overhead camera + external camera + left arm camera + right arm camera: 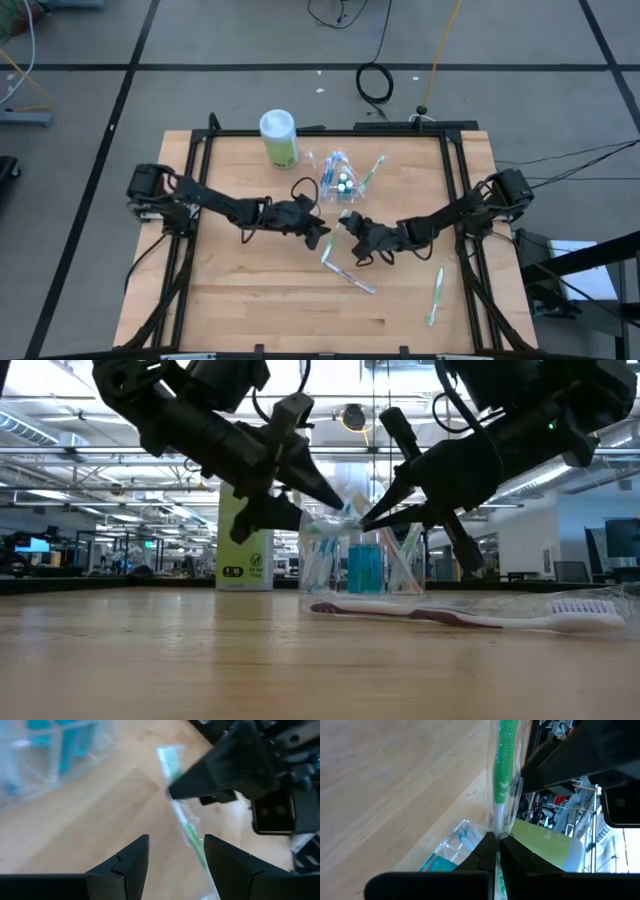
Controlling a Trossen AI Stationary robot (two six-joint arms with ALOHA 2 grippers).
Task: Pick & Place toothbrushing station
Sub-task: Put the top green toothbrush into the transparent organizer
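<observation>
Right wrist view shows the right hand (494,851) pressed together on a wrapped green toothbrush (506,760), held above the counter (395,780) near its middle, just in front of the clear cup (337,174) with its blue tubes (364,568). Facing it, the left hand (175,857) is spread with the same toothbrush between its fingers. A purple toothbrush (450,616) lies on the counter nearby, another green one (436,292) well apart, and a green canister (279,138) stands beside the cup.

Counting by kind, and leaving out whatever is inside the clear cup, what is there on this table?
Toothbrushes: 3, one held in the right pincer
Cup: 1
Canister: 1
Total: 5
</observation>
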